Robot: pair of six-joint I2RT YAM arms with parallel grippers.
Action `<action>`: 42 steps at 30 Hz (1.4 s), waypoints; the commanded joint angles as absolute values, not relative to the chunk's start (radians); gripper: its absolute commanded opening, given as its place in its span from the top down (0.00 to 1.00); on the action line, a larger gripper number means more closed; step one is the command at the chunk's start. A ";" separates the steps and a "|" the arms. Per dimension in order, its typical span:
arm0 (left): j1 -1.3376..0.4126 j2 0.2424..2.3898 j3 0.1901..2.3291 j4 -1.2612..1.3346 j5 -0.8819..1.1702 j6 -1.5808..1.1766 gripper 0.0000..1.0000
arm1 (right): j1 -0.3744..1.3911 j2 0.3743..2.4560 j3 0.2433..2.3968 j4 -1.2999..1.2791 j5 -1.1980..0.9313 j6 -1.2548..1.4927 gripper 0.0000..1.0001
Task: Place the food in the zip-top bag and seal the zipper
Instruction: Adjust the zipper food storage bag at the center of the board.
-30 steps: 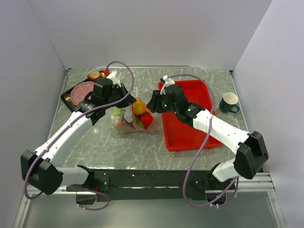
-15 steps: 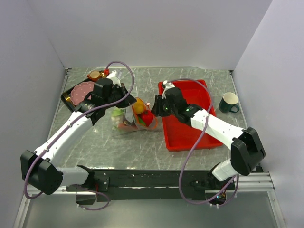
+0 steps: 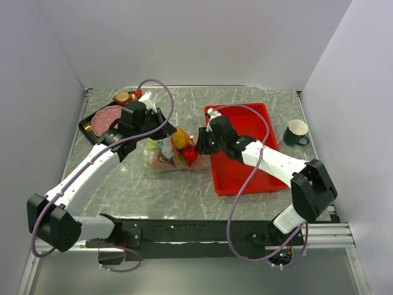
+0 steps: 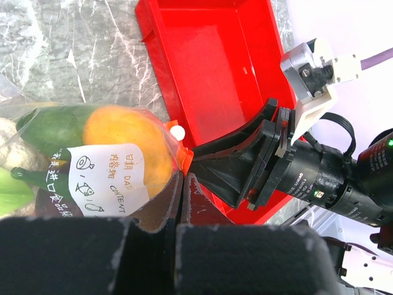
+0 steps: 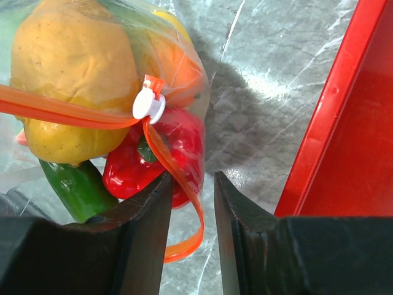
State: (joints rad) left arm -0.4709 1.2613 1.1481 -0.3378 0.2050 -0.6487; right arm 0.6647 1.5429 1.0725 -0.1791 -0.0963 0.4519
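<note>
Zipper (image 5: pixel 61 112) runs lengthwise between both arms: left end effector (image 4: pixel 182 184) clamps bag (image 4: pixel 110 178) edge; right end effector (image 5: pixel 191 181) open, straddling zipper's tail.

Bright, even overhead light fills every view, throwing white glare off the marbled tabletop (image 3: pixel 184 184) and the clear zip-top bag (image 5: pixel 184 37), with a soft shadow beside the bag, while the dark gripper fingers (image 5: pixel 141 246) nearest both wrist lenses blur.
</note>
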 commanded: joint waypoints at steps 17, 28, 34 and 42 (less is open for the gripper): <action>-0.474 1.256 1.164 -0.259 0.215 -0.657 0.99 | 0.664 1.551 1.069 -0.221 -0.061 0.434 0.65; -0.474 1.276 1.140 -0.233 0.274 -0.672 0.99 | 0.663 1.519 1.043 -0.163 -0.130 0.457 0.97; -0.485 1.290 1.054 -0.190 0.341 -0.713 0.99 | 0.664 1.480 1.077 -0.120 -0.150 0.479 0.99; -0.537 1.310 1.046 -0.173 0.368 -0.736 0.99 | 0.663 1.437 1.071 -0.049 -0.150 0.546 0.98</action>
